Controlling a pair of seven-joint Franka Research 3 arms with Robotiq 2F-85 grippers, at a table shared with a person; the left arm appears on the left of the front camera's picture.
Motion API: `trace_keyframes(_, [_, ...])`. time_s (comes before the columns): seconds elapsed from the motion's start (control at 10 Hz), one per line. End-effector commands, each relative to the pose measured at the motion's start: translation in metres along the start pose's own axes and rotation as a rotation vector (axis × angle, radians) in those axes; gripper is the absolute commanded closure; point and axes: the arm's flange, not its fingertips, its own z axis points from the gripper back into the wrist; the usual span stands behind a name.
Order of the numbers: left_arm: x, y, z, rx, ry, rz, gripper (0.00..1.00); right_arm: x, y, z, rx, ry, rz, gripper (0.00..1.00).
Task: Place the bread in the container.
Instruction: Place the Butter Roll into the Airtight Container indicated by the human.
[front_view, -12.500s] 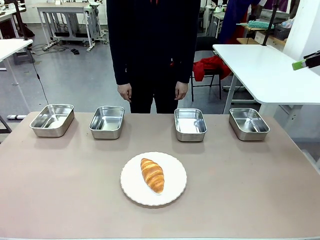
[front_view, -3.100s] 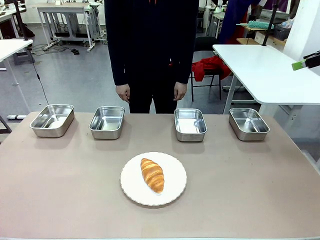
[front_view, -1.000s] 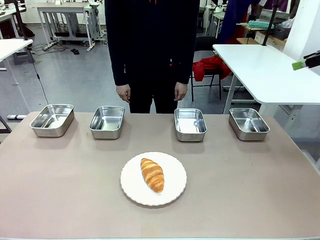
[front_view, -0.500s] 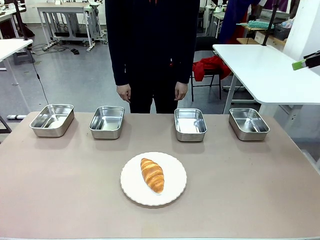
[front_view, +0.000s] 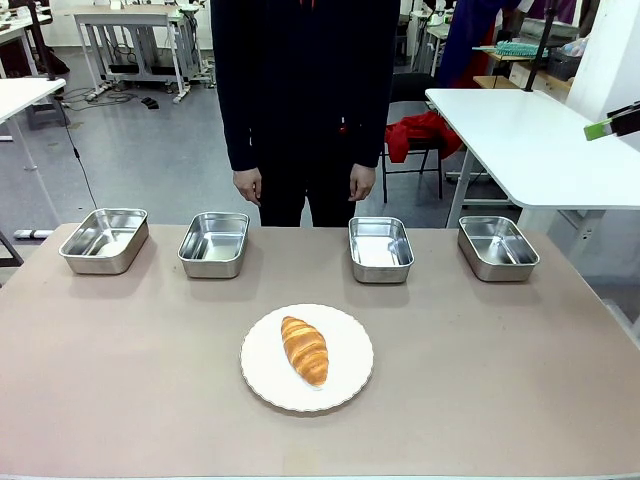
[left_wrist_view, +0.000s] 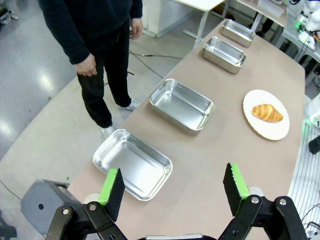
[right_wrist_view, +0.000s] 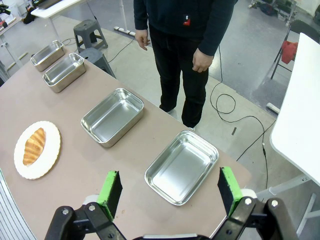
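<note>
Tan tabletop (front_view: 120, 360) with bread (front_view: 305, 350) on plate (front_view: 352, 382), four trays (front_view: 213, 243) behind. Left claw (left_wrist_view: 172, 187), right claw (right_wrist_view: 168, 190): wide apart, empty.

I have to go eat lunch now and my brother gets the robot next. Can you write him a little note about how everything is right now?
Left claw: open, empty, up above the table's left end.
Right claw: open, empty, up above the right end.
Bread: lying on the white plate, near the middle of the table.
Four steel trays: in a row along the far edge, all empty.
Person's hands: hanging by their sides, behind the table.
Done: nothing yet.
Left: pick up the bread and put it in a tray.
</note>
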Motion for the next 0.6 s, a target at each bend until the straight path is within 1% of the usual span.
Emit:
trace_keyframes(0.0, [0.0019,-0.0014,0.0013,0.002,-0.006,-0.003,0.0,0.0021,0.0006,0.0009,0.002,-0.018,0.002,0.0])
trace_keyframes(0.5, [0.0019,-0.0014,0.0013,0.002,-0.006,-0.003,0.0,0.0021,0.0006,0.0009,0.002,-0.018,0.002,0.0])
